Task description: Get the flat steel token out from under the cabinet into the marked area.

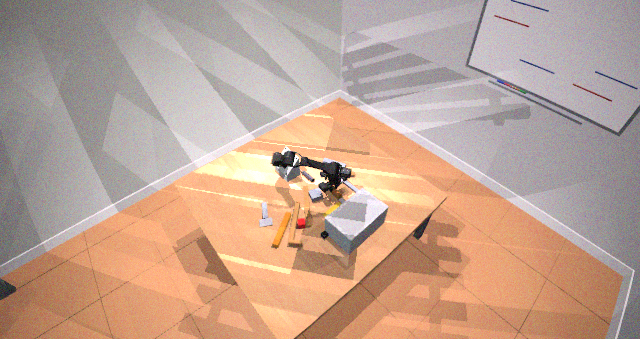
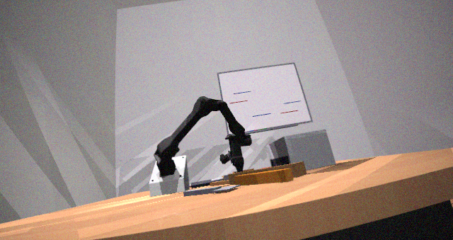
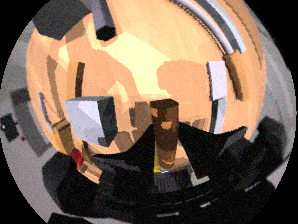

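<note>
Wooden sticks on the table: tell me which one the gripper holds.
The brown stick upright between the gripper's fingers; the orange stick and tan stick lie untouched, farther off.

Office or lab room: wall whiteboard (image 1: 560, 44), tiled floor (image 1: 500, 259), wooden table (image 1: 260, 279).

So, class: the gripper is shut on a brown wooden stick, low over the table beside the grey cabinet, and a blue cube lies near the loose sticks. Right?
One slip: the cube is red, as the top view shows. The gripper grips the brown wooden stick, near the grey cabinet.
</note>
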Robot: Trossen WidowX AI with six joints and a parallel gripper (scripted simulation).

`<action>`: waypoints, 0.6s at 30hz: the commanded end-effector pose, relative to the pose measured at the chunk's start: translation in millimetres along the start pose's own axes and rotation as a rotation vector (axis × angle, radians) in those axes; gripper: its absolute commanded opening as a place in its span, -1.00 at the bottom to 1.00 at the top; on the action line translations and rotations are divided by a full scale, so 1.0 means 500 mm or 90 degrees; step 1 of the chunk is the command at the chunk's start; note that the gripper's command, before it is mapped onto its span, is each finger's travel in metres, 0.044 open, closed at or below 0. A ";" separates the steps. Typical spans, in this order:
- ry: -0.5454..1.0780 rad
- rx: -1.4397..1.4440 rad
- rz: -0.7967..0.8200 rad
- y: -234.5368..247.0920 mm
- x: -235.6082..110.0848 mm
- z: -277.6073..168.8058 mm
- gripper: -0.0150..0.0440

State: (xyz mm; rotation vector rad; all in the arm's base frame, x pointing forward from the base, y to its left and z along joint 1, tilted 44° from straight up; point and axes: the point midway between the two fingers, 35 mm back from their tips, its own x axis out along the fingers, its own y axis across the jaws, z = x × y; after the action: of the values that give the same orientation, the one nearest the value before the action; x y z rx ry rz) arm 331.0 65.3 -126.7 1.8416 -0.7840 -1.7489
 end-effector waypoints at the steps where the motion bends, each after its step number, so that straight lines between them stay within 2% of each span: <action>1: 0.001 0.000 -0.002 -0.003 0.000 -0.012 -0.49; 18: 0.002 0.001 -0.002 -0.003 -0.001 -0.047 -0.49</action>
State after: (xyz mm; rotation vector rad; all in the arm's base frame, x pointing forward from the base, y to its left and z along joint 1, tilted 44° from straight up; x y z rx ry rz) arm 349.7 64.8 -125.3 1.8424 -0.7851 -1.7484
